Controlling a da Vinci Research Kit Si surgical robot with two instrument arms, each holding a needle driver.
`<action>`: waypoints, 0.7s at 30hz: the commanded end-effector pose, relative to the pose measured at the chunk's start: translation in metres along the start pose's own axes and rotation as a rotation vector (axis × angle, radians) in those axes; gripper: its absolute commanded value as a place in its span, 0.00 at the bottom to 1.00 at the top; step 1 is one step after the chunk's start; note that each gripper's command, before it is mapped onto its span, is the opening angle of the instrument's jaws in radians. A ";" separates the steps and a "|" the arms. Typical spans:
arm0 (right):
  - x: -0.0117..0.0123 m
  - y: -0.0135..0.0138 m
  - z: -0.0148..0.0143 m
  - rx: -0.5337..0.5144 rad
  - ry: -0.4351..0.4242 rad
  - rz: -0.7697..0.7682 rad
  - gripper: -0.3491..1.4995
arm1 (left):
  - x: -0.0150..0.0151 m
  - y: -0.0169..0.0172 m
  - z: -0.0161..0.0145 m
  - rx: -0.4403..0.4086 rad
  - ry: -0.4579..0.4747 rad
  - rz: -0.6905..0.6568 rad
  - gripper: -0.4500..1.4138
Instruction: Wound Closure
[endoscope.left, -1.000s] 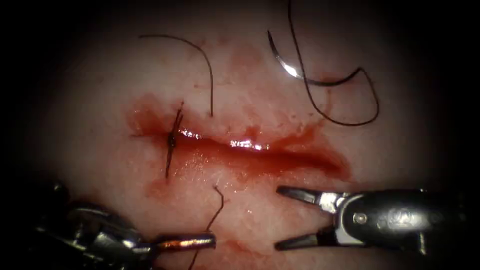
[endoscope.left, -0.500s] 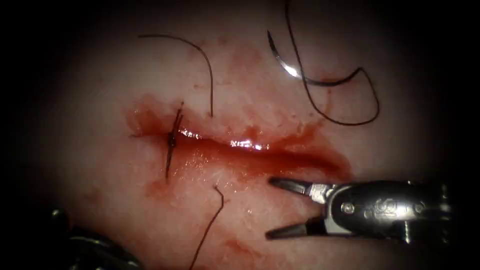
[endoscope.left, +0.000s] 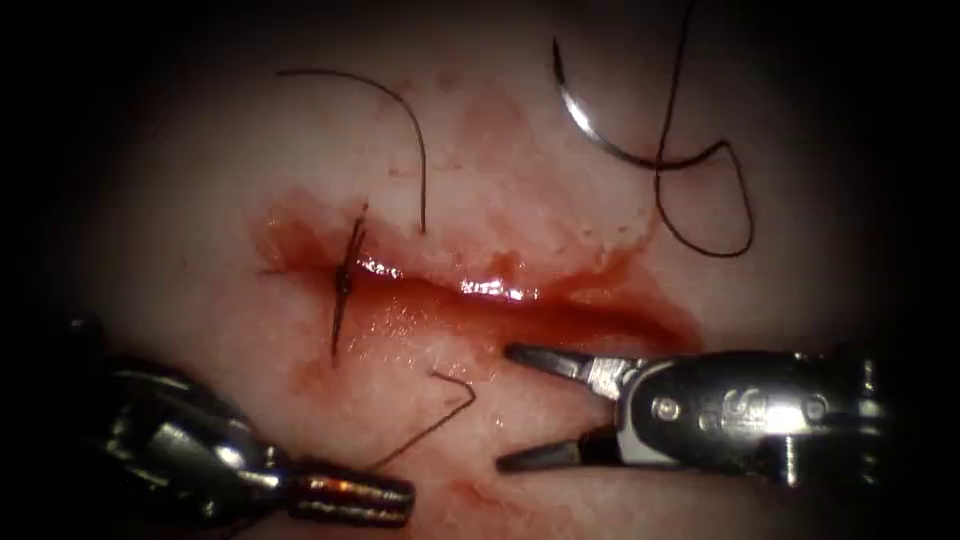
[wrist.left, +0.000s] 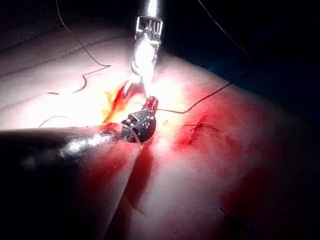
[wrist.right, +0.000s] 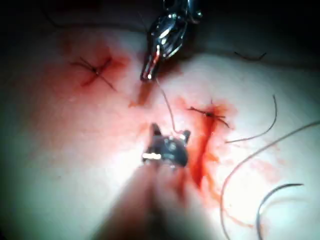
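Note:
The cut (endoscope.left: 520, 305) runs across the tissue (endoscope.left: 520, 200), wet with red fluid, with one knotted stitch (endoscope.left: 342, 282) at its left end. Below the cut, my left tool (endoscope.left: 385, 490) has its jaws shut on a long thread that comes out of the tissue. My right tool (endoscope.left: 505, 408) stands open just to the right of that thread and holds nothing. The curved needle (endoscope.left: 600, 135) lies free on the tissue above the cut's right part, trailing a thread loop (endoscope.left: 735, 215). The right wrist view shows the open right jaws (wrist.right: 171, 131), the thread (wrist.right: 167, 107) and the left tool (wrist.right: 150, 70).
A loose curved piece of thread (endoscope.left: 405, 110) lies above the cut's left half. In the right wrist view a second stitch (wrist.right: 95, 70) sits apart from the first (wrist.right: 210, 112). The left wrist view shows the right tool's shaft (wrist.left: 145, 55) beyond my left jaws (wrist.left: 150, 105).
The left tool left the picture, came back and shut on the thread, bending it towards the lower left. The right tool moved left. The needle and its thread shifted slightly.

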 end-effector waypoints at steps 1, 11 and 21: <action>0.0012 0.0000 0.0005 -0.011 0.003 -0.042 0.62 | -0.0006 -0.0005 0.0005 0.005 -0.005 -0.016 0.00; 0.0046 -0.0001 0.0019 -0.068 0.013 -0.242 0.59 | -0.0015 -0.0026 0.0020 0.014 -0.011 -0.025 0.00; 0.0054 -0.0005 0.0031 -0.071 0.009 -0.359 0.45 | -0.0019 -0.0029 0.0018 0.012 -0.007 -0.027 0.00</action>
